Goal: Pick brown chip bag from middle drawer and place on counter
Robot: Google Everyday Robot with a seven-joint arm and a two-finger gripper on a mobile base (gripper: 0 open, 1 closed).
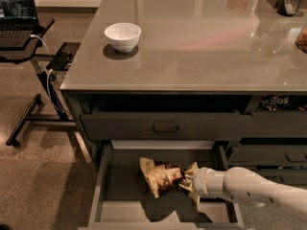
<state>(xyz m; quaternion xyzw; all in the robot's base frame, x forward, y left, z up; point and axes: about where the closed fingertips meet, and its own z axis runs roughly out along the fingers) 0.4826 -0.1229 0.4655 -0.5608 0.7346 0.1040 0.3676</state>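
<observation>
The brown chip bag [160, 176] is crumpled, with a dark middle and pale tan ends, inside the open middle drawer [122, 188] below the counter [201, 37]. My gripper [186, 180] reaches in from the right on a white arm and is shut on the bag's right end. The bag's tan edges fold around the gripper tip. The bag hangs a little above the drawer floor and casts a shadow in front of it. The fingers themselves are mostly hidden by the bag.
A white bowl [123, 35] stands on the counter's left part. A closed drawer with a handle [165, 127] overhangs the open one. Narrower drawers [278, 155] are at the right. A laptop stand [19, 37] with cables stands left of the cabinet.
</observation>
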